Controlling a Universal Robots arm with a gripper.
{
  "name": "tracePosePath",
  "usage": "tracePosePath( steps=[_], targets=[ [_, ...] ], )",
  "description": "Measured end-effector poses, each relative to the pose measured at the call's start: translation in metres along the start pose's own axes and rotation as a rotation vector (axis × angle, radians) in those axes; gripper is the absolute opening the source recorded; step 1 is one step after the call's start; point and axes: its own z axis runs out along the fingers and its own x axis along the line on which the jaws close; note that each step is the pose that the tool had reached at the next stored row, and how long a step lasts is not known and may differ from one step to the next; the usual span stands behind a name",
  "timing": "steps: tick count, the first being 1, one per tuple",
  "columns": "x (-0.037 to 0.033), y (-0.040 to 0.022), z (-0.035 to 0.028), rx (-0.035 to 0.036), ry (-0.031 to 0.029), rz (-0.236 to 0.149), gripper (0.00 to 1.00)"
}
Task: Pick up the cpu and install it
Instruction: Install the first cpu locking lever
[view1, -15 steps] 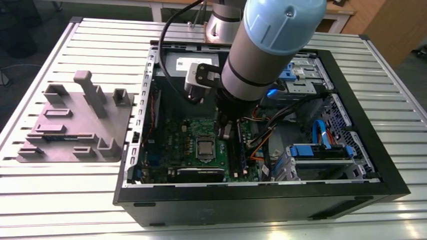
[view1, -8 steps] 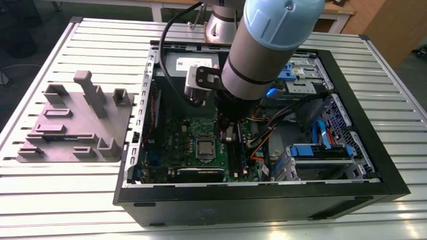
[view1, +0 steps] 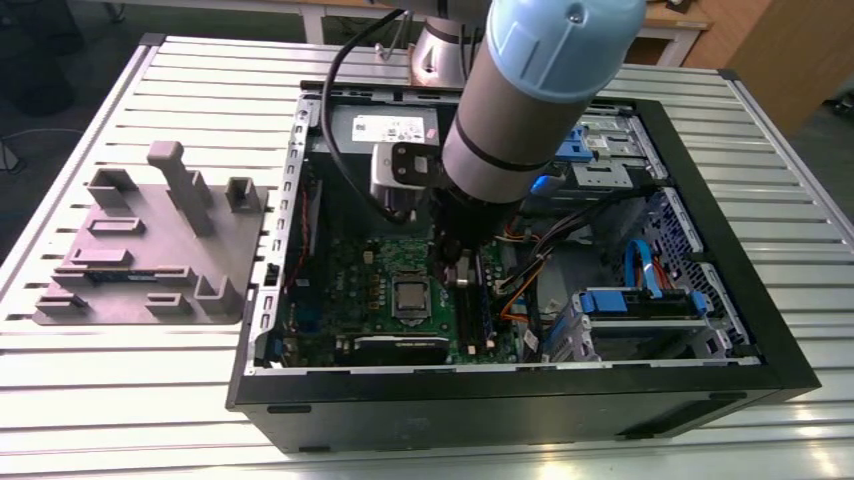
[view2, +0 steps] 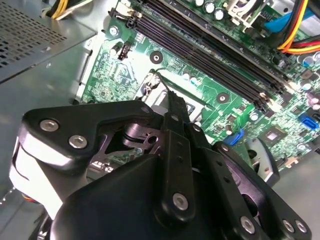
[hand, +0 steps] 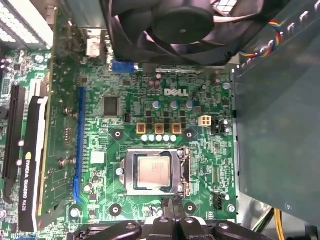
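Note:
The cpu (view1: 410, 297), a small square chip with a silver-grey top, lies flat in its metal-framed socket on the green motherboard (view1: 350, 272) inside the open computer case. The first wrist view shows the cpu (hand: 154, 172) seated in the socket frame, with nothing on top of it. My gripper (view1: 462, 272) hangs over the board just beside the socket, toward the exterior view's right. Its black fingers look shut together with nothing between them in both wrist views (view2: 172, 100) (hand: 172, 206). The tips sit just off the socket's edge.
The black case (view1: 747, 330) walls in the board on all sides. Long black memory slots (view2: 215, 55) run next to the socket. A black fan (hand: 185, 25), a graphics card (hand: 30, 160) and the grey power supply (hand: 280, 125) surround it. A grey fixture plate (view1: 147, 250) lies outside the case.

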Motion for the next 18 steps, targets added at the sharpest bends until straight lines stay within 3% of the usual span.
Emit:
tracePosePath(
  steps=[7, 8, 11, 12, 14, 18],
  targets=[
    [0.0004, -0.0001, 0.0007, 0.0086, 0.0011, -0.002, 0.10],
    [0.0004, -0.0001, 0.0009, 0.0095, 0.0066, -0.002, 0.10],
    [0.0005, -0.0002, 0.0016, 0.0109, 0.0384, 0.000, 0.10],
    [0.0006, -0.0003, 0.0021, 0.0112, 0.0461, 0.000, 0.10],
    [0.0008, -0.0006, 0.0039, 0.0118, 0.0546, 0.000, 0.10],
    [0.0010, -0.0009, 0.0069, 0.0134, 0.0610, -0.005, 0.10]
  ],
)
